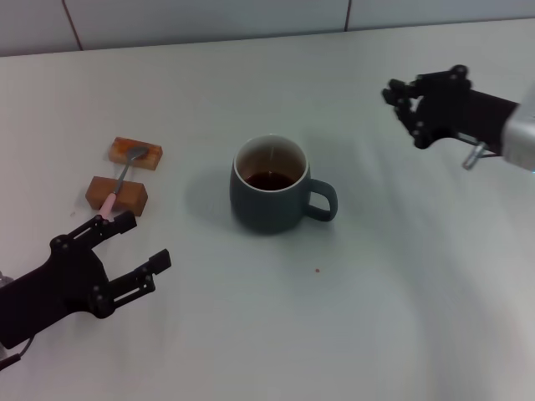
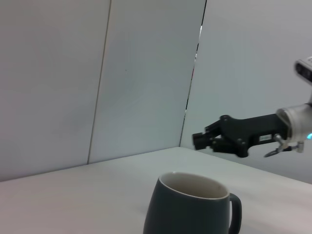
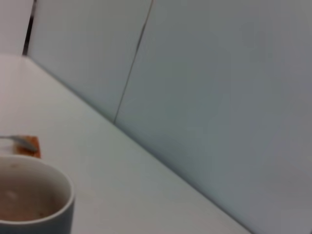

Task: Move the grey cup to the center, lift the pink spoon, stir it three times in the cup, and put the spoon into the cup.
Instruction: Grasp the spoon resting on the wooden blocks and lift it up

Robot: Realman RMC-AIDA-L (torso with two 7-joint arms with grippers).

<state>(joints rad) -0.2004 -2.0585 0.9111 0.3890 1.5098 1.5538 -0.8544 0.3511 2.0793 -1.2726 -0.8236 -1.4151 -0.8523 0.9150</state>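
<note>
The grey cup (image 1: 269,200) stands upright in the middle of the table, handle toward the right, with dark brown liquid inside. It also shows in the left wrist view (image 2: 187,209) and the right wrist view (image 3: 66,197). The pink spoon (image 1: 124,177) lies across two brown blocks at the left, bowl on the far block. Its bowl tip shows in the right wrist view (image 3: 19,141). My left gripper (image 1: 138,244) is open and empty, just in front of the near block. My right gripper (image 1: 403,115) is nearly closed and empty, raised to the right of and beyond the cup, and shows in the left wrist view (image 2: 202,139).
Two brown rectangular blocks, the far one (image 1: 135,153) and the near one (image 1: 117,195), hold the spoon up. A white tiled wall (image 1: 209,17) borders the table's far edge. A tiny dark speck (image 1: 317,270) lies in front of the cup.
</note>
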